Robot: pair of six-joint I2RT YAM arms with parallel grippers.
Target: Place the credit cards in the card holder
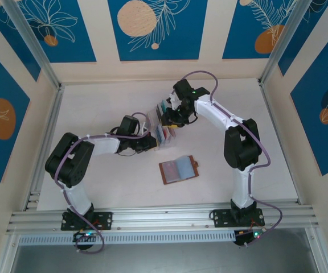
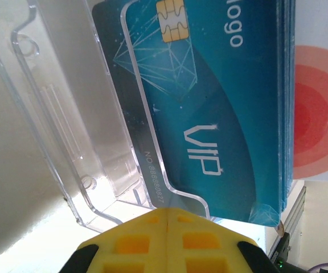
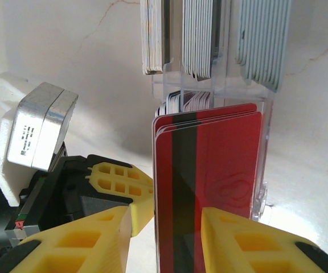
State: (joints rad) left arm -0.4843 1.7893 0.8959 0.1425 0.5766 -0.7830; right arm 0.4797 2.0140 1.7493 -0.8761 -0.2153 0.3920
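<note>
The left arm folds at its elbow on the near left and reaches right toward the middle, the left gripper pressed closed, while the right arm rises from the near right and stretches far and left, the right gripper with its jaws partly apart.

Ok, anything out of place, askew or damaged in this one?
Nothing spilled or damaged. The red cards at the clear rack stand slightly fanned, edges not flush, between the right fingers. The card holder lies open, a little skewed on the table.
</note>
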